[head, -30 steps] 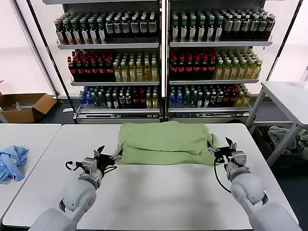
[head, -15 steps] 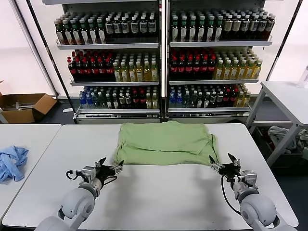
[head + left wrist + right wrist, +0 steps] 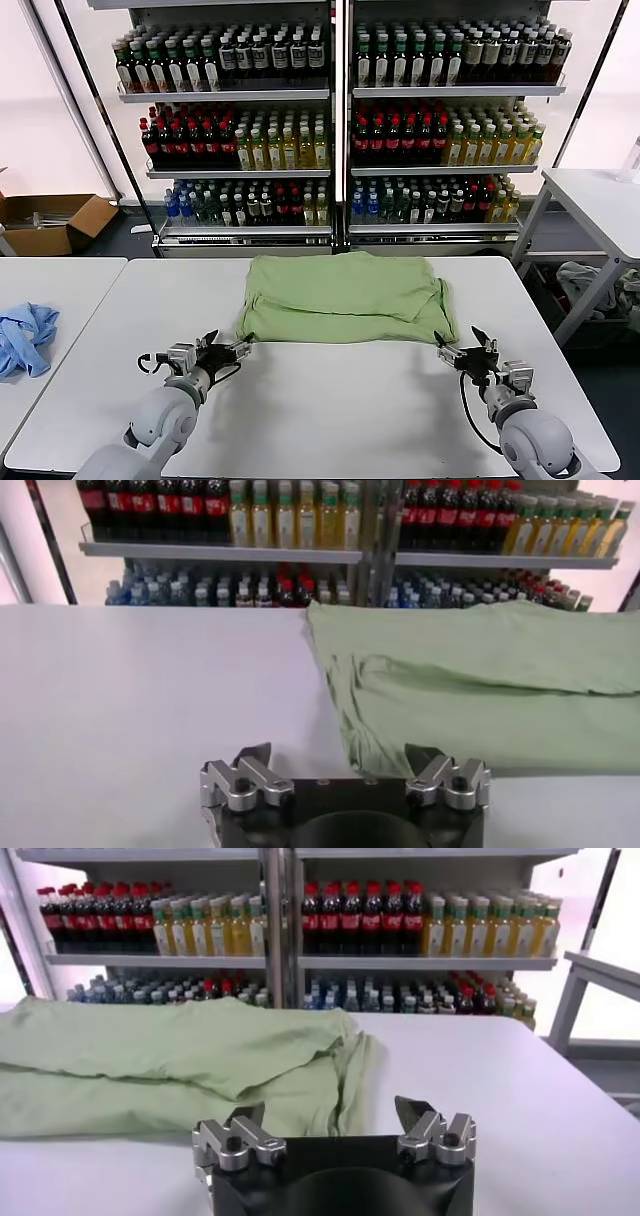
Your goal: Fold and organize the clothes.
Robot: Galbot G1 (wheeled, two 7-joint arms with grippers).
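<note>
A big white table (image 3: 340,400) holds a folded light green shirt (image 3: 343,297) near its far edge. Beside it, on the robot's left, a second white table (image 3: 55,280) holds a crumpled light blue cloth (image 3: 24,336).

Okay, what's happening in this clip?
A two-armed robot is folding a green shirt on a white table. The shirt lies folded into a rough rectangle. The left gripper and right gripper sit open at its near corners, holding nothing. A blue garment lies on the neighbouring table.
</note>
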